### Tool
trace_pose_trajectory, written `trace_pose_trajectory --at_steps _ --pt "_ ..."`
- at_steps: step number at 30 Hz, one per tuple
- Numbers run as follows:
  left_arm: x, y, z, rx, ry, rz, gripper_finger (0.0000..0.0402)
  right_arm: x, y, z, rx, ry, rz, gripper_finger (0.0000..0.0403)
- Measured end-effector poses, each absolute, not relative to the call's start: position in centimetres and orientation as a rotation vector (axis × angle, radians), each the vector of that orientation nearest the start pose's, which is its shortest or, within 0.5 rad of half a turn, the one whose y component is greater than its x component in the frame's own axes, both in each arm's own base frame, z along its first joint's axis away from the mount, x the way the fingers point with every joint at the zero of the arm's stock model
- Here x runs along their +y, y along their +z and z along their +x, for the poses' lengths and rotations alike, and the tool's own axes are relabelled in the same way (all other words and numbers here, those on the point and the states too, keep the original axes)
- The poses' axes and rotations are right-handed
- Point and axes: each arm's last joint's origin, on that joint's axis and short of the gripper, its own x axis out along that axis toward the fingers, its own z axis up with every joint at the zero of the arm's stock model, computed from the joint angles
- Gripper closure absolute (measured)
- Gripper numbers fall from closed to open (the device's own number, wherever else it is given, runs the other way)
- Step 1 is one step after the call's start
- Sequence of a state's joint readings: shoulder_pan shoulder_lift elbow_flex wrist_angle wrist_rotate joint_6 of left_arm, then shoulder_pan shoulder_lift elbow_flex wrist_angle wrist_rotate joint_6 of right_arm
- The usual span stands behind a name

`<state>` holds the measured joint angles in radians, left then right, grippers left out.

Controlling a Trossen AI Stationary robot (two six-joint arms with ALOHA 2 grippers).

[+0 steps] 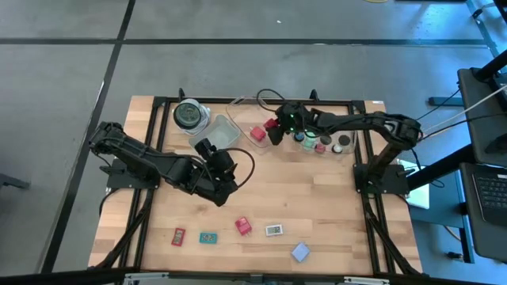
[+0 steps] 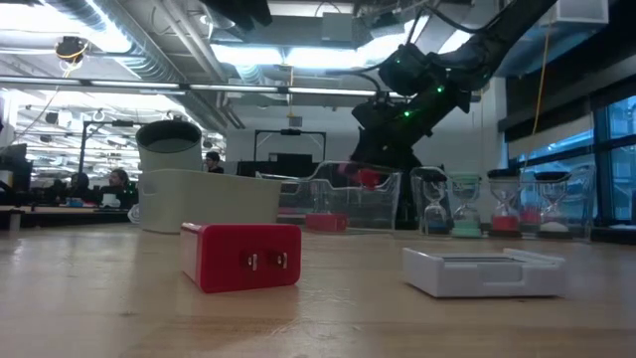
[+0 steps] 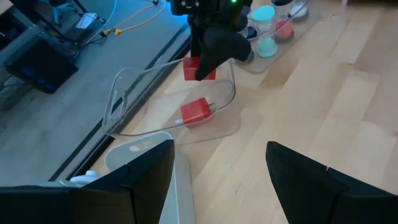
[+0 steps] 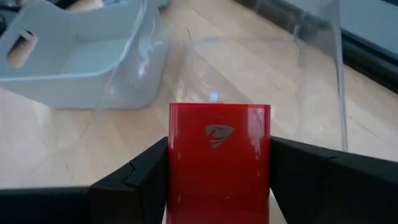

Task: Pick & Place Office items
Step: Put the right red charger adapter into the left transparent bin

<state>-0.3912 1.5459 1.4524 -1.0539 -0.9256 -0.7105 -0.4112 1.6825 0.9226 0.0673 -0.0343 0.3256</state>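
Note:
My right gripper [image 1: 272,127] hangs over the clear tray [image 1: 238,119] at the table's far side, shut on a red block [image 4: 219,162]. A second red block [image 3: 196,112], with metal prongs, lies flat on that tray's floor. My left gripper [image 3: 217,149] is open and empty. It sits at mid-table beside the grey-white bin [image 1: 214,131] and points toward the clear tray. Along the near edge lie a small red rectangle [image 1: 178,236], a teal one [image 1: 207,237], a red block [image 1: 243,226], a white rectangle [image 1: 273,230] and a pale-blue one [image 1: 300,252]. My right gripper pinches the red block [image 3: 199,68] between its two fingers, one finger [image 4: 134,177] on each of two opposite side faces. The fingers come at it from above, slanting down. The block is lifted clear, above the clear tray's floor.
Small hourglass-like pieces with coloured tops [image 1: 321,142] stand in a row at the far right. A round white thing with a dark top [image 1: 188,115] sits at the far edge beside the grey-white bin. Bare wood lies between the trays and the near row.

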Motion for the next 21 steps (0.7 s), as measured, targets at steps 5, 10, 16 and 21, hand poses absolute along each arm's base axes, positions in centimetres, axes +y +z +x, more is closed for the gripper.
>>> trace_pose_trajectory --at_steps 5,10,16,21 --pt "-9.2 32.7 28.4 0.686 0.741 0.079 0.0151 -13.8 18.4 32.0 0.583 -0.459 0.464 0.019" --pt "-9.2 32.7 28.4 0.686 0.742 0.079 0.0151 -14.3 20.8 33.3 0.503 -0.436 0.427 0.019" --pt "-9.2 32.7 28.4 0.686 0.742 0.079 0.0151 -15.5 22.5 36.0 0.494 -0.42 0.369 0.019" --pt "-9.2 32.7 28.4 0.687 0.74 0.078 0.0151 -16.7 20.6 38.8 0.657 -0.434 0.392 0.019"
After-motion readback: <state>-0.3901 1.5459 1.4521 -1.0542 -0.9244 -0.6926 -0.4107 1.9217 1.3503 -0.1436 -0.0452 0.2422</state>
